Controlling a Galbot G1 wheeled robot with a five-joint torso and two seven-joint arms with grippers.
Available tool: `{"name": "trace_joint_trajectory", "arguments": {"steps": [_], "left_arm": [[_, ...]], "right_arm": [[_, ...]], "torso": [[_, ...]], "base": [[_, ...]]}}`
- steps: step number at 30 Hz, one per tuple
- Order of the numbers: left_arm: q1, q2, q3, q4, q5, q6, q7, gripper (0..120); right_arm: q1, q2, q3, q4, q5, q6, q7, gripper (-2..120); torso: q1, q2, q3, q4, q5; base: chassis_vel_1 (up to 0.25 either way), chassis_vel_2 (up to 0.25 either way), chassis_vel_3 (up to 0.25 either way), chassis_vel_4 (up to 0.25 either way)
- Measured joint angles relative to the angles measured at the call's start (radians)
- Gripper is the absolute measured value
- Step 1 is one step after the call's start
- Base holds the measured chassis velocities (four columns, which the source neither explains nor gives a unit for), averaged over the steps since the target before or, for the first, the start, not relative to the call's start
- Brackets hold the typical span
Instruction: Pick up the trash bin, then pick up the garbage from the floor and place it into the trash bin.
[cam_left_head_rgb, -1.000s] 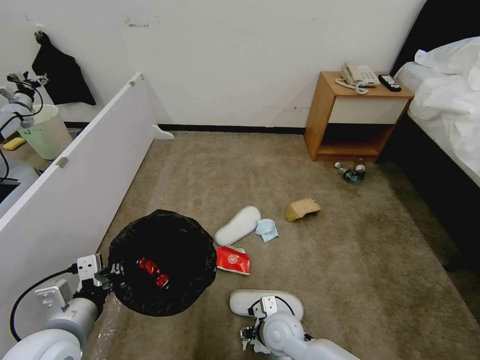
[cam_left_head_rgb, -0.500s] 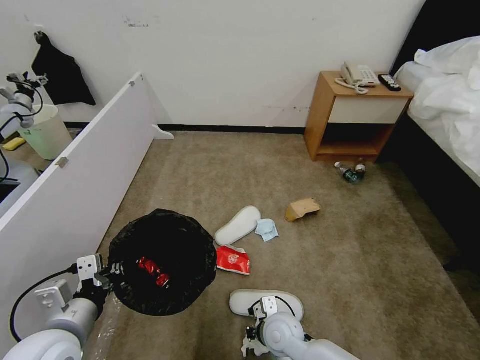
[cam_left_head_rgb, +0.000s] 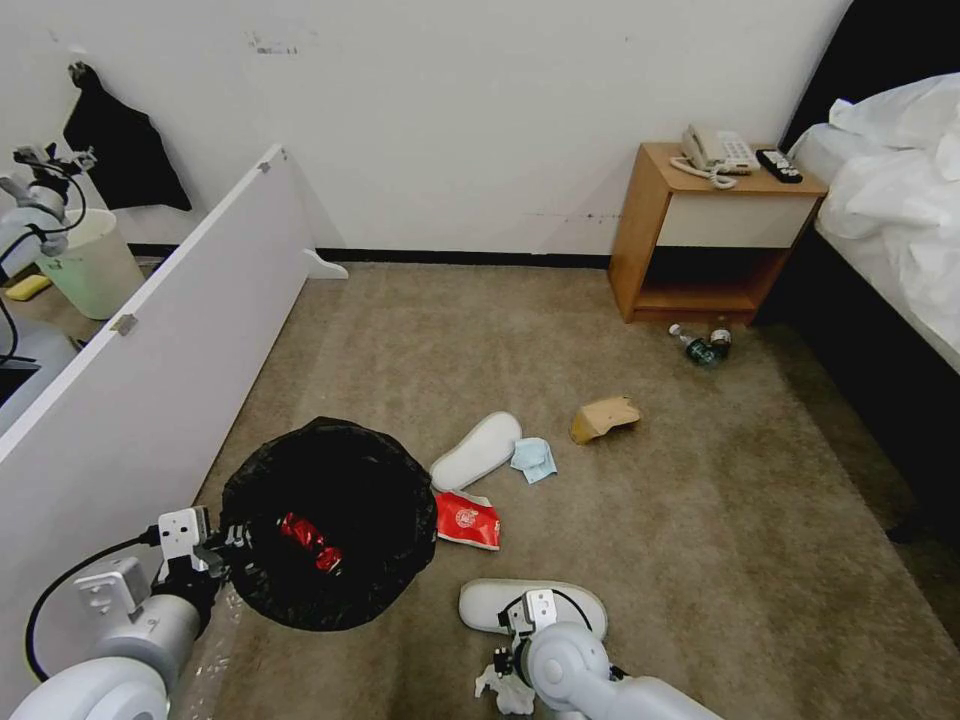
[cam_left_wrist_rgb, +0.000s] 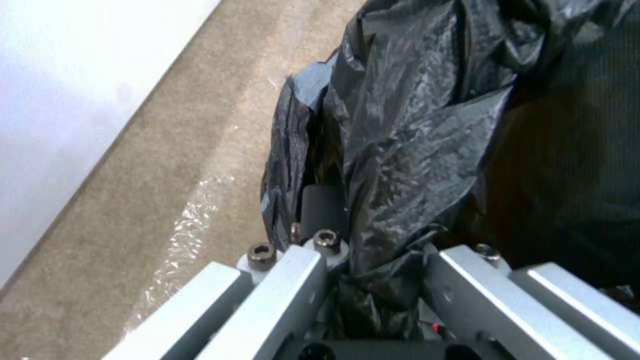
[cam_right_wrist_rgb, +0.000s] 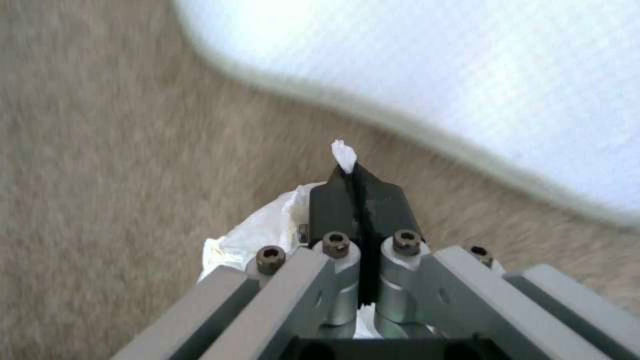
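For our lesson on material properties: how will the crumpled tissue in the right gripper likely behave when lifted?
The tissue, pinched in the right gripper, looks thin and crumpled, so probably floppy and very light. Its loose folds hang outside the shut fingers, so it may tear or slip.

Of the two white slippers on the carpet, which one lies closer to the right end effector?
The slipper lying crosswise just beyond the right end effector. The other slipper lies farther off, angled, beside the light-blue cloth.

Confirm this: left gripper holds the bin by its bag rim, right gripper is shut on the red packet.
Wrong on one count. The right gripper is shut on a white tissue, as the right wrist view shows; the red packet lies on the carpet beside the bin. The left gripper does hold the bag rim.
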Motion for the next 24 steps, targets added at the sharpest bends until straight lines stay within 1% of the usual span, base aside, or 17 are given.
{"name": "trace_joint_trajectory", "arguments": {"steps": [4, 6, 7, 9, 10, 13, 16, 17, 19, 20, 21, 22, 24], "left_arm": [[0.000, 0.004, 0.010, -0.002, 0.002, 0.002, 0.000, 0], [-0.001, 0.021, 0.026, -0.006, -0.002, 0.008, -0.007, 0], [-0.001, 0.021, 0.026, -0.006, -0.002, 0.008, -0.007, 0], [-0.001, 0.036, 0.036, -0.009, -0.017, 0.017, -0.017, 0], [-0.001, 0.036, 0.036, -0.009, -0.017, 0.017, -0.017, 0], [0.000, 0.068, 0.044, -0.016, -0.049, 0.032, -0.031, 0], [0.001, 0.079, 0.046, -0.019, -0.061, 0.038, -0.037, 0], [0.001, 0.091, 0.049, -0.021, -0.073, 0.043, -0.042, 0], [-0.004, 0.121, 0.059, -0.026, -0.109, 0.056, -0.058, 0], [-0.004, 0.121, 0.059, -0.026, -0.109, 0.056, -0.058, 0], [-0.008, 0.131, 0.066, -0.026, -0.119, 0.061, -0.062, 0], [-0.008, 0.131, 0.066, -0.026, -0.119, 0.061, -0.062, 0], [-0.015, 0.147, 0.081, -0.031, -0.153, 0.078, -0.075, 0]], "right_arm": [[0.003, -0.021, 0.010, 0.023, 0.002, 0.004, 0.005, 0], [0.004, -0.068, 0.036, 0.092, 0.015, 0.009, 0.019, 0], [0.004, -0.068, 0.036, 0.092, 0.015, 0.009, 0.019, 0], [0.002, -0.101, 0.059, 0.149, 0.019, 0.014, 0.025, 0], [0.002, -0.101, 0.059, 0.149, 0.019, 0.014, 0.025, 0], [-0.007, -0.157, 0.103, 0.246, 0.029, 0.020, 0.035, 0], [-0.014, -0.176, 0.125, 0.276, 0.032, 0.021, 0.035, 0], [-0.026, -0.196, 0.156, 0.310, 0.038, 0.022, 0.032, 0], [-0.072, -0.258, 0.259, 0.398, 0.039, 0.031, 0.000, 0], [-0.072, -0.258, 0.259, 0.398, 0.039, 0.031, 0.000, 0], [-0.098, -0.291, 0.312, 0.433, 0.031, 0.038, -0.031, 0], [-0.098, -0.291, 0.312, 0.433, 0.031, 0.038, -0.031, 0], [-0.169, -0.362, 0.445, 0.500, 0.007, 0.047, -0.098, 0]], "torso": [[0.000, 0.000, 0.000, 0.0000, -0.0002], [0.000, 0.000, 0.000, 0.0000, -0.0001], [0.000, 0.000, 0.000, 0.0000, -0.0001], [0.000, 0.000, 0.000, -0.0001, -0.0001], [0.000, 0.000, 0.000, -0.0001, -0.0001], [0.000, 0.000, 0.000, 0.0000, 0.0001], [0.000, 0.000, 0.000, 0.0000, 0.0001], [0.000, 0.000, 0.000, 0.0002, -0.0001], [0.000, 0.000, 0.000, 0.0000, 0.0004], [0.000, 0.000, 0.000, 0.0000, 0.0004], [0.000, 0.000, 0.000, 0.0000, -0.0002], [0.000, 0.000, 0.000, 0.0000, -0.0002], [0.000, 0.000, 0.000, -0.0002, 0.0003]], "base": [[0.000, 0.000, 0.000, 0.000], [0.000, 0.000, 0.000, 0.000], [0.000, 0.000, 0.000, 0.000], [0.000, 0.000, 0.000, 0.000], [0.000, 0.000, 0.000, 0.000], [0.000, 0.000, 0.000, 0.000], [0.000, 0.000, 0.000, 0.000], [0.000, 0.000, 0.000, 0.000], [0.000, 0.000, 0.000, 0.000], [0.000, 0.000, 0.000, 0.000], [0.000, 0.000, 0.000, 0.000], [0.000, 0.000, 0.000, 0.000], [0.000, 0.000, 0.000, 0.000]]}}
